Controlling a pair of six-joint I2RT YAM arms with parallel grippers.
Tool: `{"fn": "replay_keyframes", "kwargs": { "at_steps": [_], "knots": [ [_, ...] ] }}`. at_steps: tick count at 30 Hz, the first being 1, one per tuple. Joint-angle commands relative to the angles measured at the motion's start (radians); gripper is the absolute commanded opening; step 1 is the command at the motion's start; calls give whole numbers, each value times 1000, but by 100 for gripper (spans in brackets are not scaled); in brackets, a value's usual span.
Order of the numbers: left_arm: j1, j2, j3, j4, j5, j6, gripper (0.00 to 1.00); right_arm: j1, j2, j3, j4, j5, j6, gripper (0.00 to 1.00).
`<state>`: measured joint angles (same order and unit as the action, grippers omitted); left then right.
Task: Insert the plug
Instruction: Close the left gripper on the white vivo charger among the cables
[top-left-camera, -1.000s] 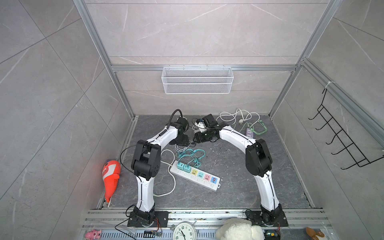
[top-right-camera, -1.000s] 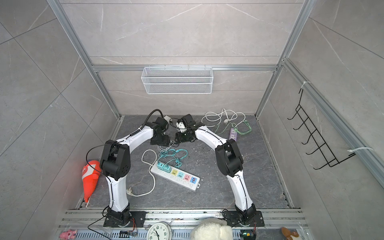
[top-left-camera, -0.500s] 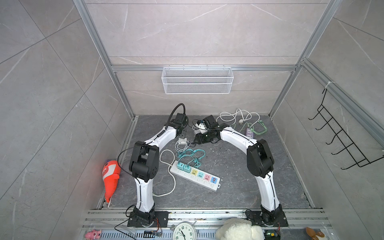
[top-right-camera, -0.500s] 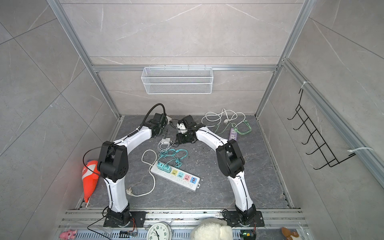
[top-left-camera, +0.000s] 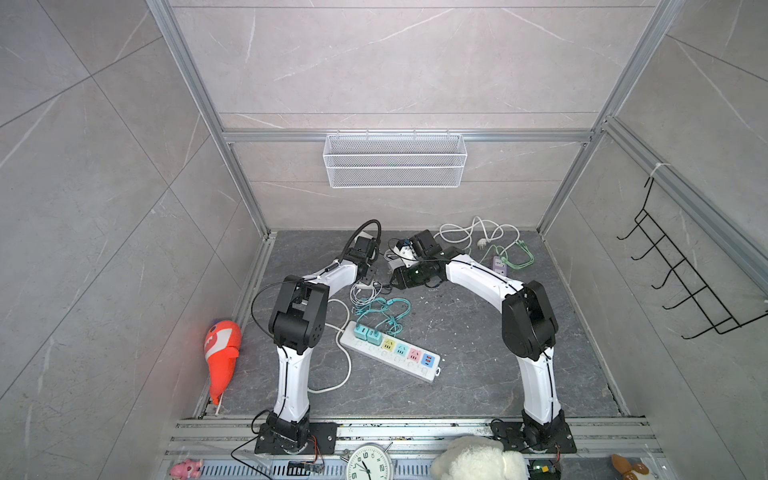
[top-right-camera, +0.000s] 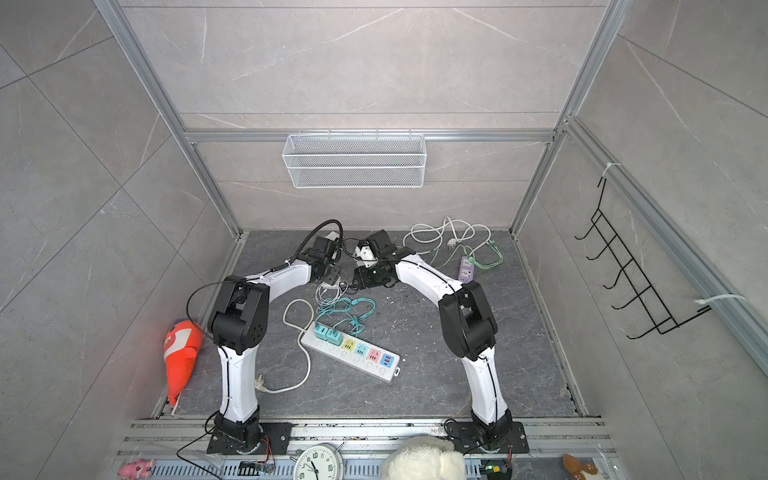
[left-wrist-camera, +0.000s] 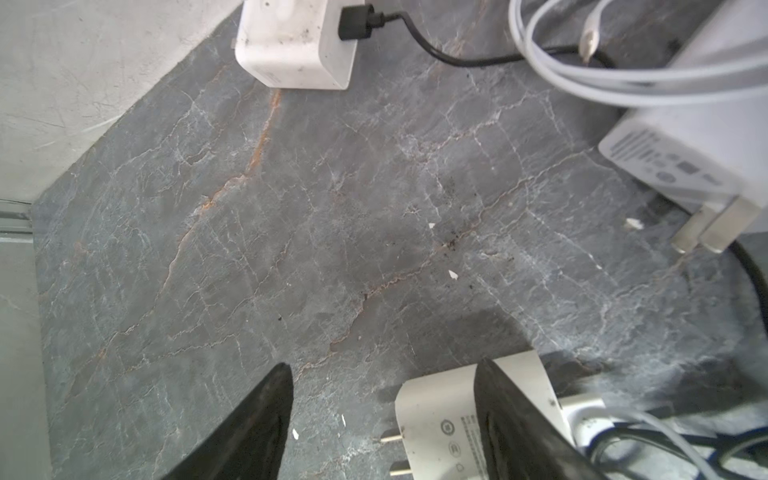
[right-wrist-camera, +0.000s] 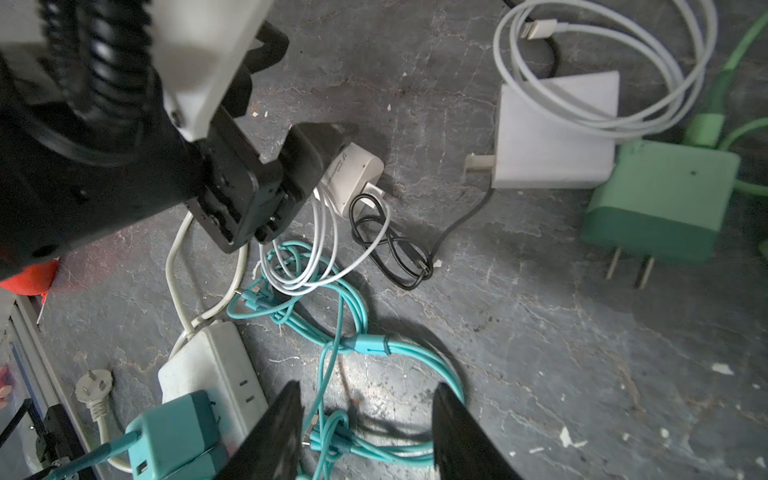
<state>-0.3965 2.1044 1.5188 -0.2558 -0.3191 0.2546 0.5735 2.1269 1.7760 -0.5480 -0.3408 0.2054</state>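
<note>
Behind left claw (left-wrist-camera: 382, 370), white charger (left-wrist-camera: 436, 419) half-covered.

A: Up high at the back: white wire basket (top-left-camera: 395, 166). On the right side: black hook rack (top-left-camera: 681, 282).
B: Noted. Low on the left: orange toy (top-left-camera: 222, 357), lying down, narrow tip toward the front.
A: Along the front edge: clock (top-left-camera: 368, 463), white plush (top-left-camera: 473, 461) just beside it, pink toy (top-left-camera: 185, 469) far left.

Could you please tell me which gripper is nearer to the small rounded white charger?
Left. The left gripper has one of its fingers right beside the charger; the right gripper is apart from it, above the teal cables.
</note>
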Motion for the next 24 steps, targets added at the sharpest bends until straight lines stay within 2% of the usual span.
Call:
{"fn": "replay_keyframes", "kwargs": {
  "at_steps": [1, 12, 21, 24],
  "knots": [
    [4, -42, -8, -2, 32, 69, 72, 0, -40, -16, 8, 4, -23, 53],
    [3, -143, -124, -67, 19, 58, 72, -1, -16, 16, 8, -20, -20, 53],
    [3, -171, -154, -111, -29, 32, 74, -1, -13, 23, 8, -30, -21, 52],
    [2, -210, -177, -97, 3, 12, 74, -1, -8, 28, 6, -32, -20, 52]
  ]
}}
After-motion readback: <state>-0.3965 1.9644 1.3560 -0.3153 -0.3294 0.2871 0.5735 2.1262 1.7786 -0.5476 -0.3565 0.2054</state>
